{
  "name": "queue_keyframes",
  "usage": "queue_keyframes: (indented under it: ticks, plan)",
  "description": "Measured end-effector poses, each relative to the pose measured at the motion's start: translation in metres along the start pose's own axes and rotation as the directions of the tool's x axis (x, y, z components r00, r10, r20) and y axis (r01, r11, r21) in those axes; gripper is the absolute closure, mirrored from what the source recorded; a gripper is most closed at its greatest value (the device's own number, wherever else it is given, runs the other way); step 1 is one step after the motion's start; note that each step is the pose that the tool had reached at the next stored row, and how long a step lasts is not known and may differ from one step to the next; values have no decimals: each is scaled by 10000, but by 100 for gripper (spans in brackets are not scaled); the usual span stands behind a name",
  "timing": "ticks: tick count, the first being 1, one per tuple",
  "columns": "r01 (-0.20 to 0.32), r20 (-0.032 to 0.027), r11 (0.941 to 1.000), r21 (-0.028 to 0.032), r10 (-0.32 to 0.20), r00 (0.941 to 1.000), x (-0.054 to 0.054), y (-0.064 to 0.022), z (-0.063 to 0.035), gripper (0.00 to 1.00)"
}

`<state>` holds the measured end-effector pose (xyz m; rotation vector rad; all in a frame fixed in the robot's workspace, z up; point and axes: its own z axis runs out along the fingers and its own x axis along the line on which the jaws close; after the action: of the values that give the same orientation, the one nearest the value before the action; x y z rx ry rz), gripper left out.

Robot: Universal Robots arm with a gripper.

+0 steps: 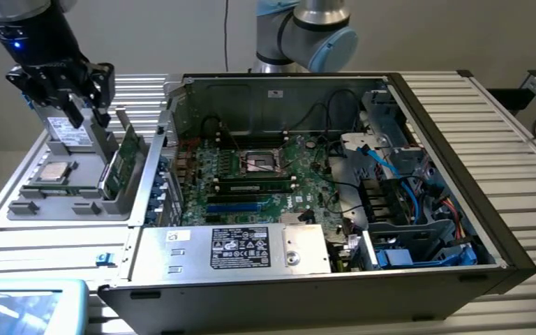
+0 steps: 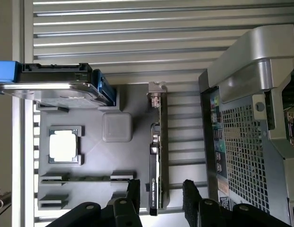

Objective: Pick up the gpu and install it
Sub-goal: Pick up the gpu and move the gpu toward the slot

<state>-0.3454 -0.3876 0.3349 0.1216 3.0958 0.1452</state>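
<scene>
At the exterior view's left the gripper (image 1: 88, 115) hangs over the gray holder (image 1: 58, 201), jaws wide apart and holding nothing. Under it the drive (image 1: 68, 131) stands upright and the CPU (image 1: 56, 171) lies flat. The gpu (image 1: 130, 159) stands on edge in a slot on the holder's side nearest the case (image 1: 491, 230). In the wrist view the gpu's thin edge runs between the two fingers (image 2: 189, 201), but it sits closer to one of them than to the other.

That offset looks like the first hazard. If the jaws close as they stand, the nearer finger would likely meet the card first and shove it sideways in its slot, so the grip ends up tilted. The card is thin and probably slick, so a shallow pinch could let it pivot or slip. The drive is near on one side and the case wall is just beside the holder on the other, so a drifting finger could clip either.

Further right, the board (image 1: 249, 150) sits among loose cables (image 1: 391, 167). A card held crooked would probably snag them or miss its slot.
</scene>
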Motion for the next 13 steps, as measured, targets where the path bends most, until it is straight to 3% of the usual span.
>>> queue_keyframes:
  ticks: [2,13]
  plan:
    - [-35,-1,10000,-93,35,10000,1,-4,24,50]
    - [-45,2,9999,-96,45,10000,38,-29,185,50]
